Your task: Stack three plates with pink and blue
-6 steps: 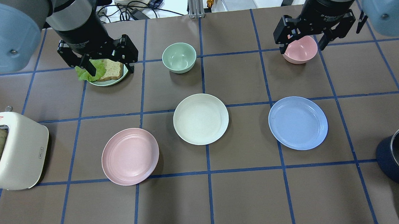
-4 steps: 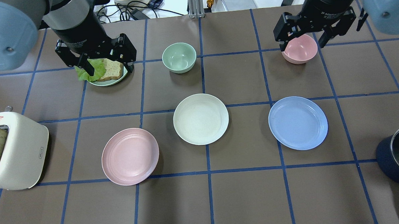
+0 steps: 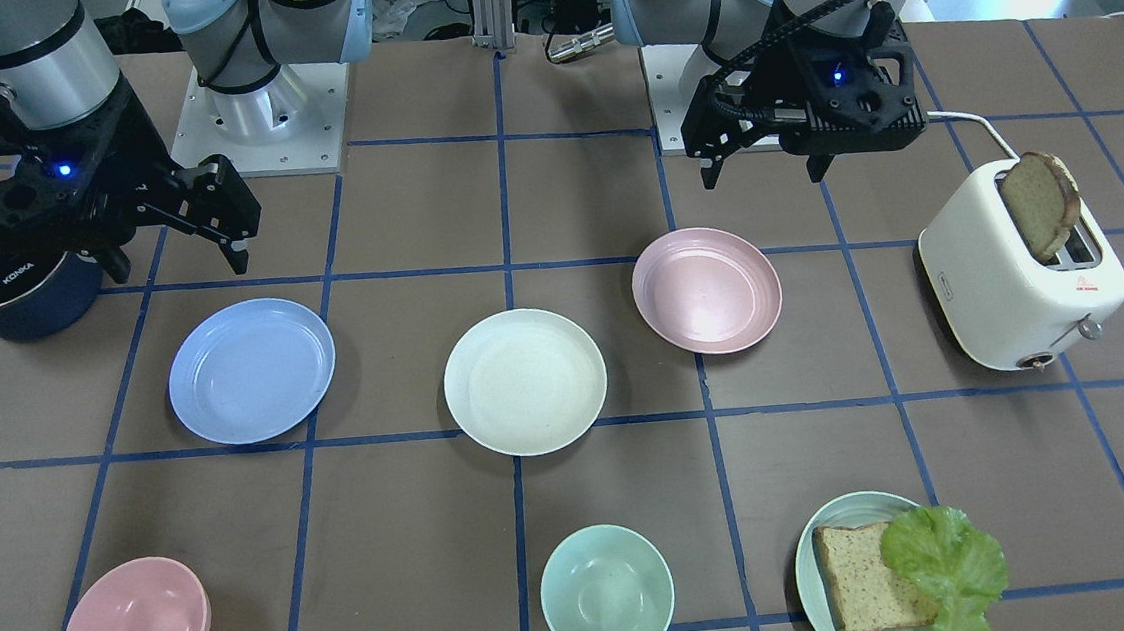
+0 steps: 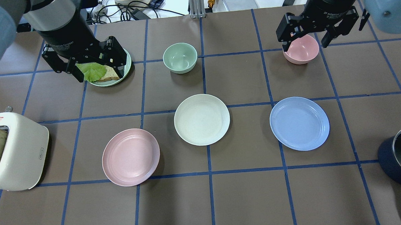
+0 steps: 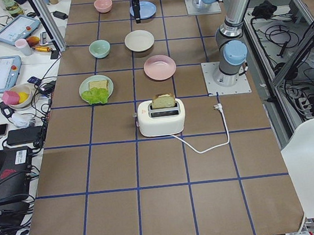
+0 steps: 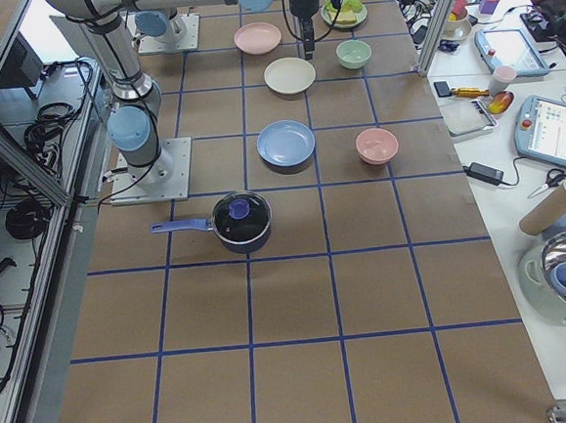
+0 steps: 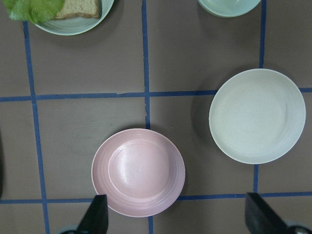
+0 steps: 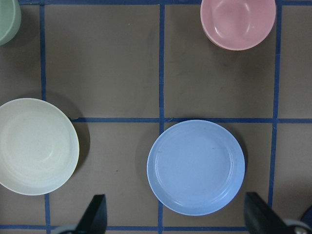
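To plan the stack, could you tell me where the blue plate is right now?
In the overhead view, the blue plate lies right of centre, between the cream plate and the pot.

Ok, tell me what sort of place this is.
Probably a robotics lab, not a real kitchen: the table carries a blue tape grid, a teach pendant and cables lie on the side bench, and the toaster and plates look like props.
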`<state>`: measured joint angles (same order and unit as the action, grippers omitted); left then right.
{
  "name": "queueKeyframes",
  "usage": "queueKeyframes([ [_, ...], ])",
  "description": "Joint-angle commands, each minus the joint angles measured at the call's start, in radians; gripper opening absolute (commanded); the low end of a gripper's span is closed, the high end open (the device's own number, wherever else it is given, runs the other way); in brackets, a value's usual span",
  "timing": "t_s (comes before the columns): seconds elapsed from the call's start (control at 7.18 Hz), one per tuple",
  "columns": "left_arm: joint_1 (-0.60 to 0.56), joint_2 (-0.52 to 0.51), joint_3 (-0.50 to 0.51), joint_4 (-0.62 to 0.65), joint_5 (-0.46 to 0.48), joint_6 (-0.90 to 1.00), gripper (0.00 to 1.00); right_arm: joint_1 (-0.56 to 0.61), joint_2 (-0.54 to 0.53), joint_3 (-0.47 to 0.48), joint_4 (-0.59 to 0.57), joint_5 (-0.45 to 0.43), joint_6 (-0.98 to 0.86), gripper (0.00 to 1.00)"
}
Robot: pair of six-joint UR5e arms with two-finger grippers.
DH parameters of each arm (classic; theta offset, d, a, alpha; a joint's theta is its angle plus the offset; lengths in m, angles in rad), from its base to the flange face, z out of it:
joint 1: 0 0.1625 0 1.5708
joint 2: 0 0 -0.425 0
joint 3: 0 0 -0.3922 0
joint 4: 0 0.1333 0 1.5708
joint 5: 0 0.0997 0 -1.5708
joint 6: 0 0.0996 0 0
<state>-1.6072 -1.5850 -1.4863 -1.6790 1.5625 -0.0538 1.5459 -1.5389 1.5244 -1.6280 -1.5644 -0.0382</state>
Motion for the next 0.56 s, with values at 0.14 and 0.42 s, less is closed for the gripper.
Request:
queueKeyframes([
  [0.14, -0.008, -0.027, -0.002, -0.002, 0.017, 0.0, 1.0, 0.005, 0.013, -0.007, 0.031, 0.01, 0.003, 1.0],
  [0.42, -0.013, -0.006, -0.023, -0.002, 0.004, 0.005, 1.0, -0.009, 0.049, 0.011, 0.019, 0.006, 0.011, 1.0],
])
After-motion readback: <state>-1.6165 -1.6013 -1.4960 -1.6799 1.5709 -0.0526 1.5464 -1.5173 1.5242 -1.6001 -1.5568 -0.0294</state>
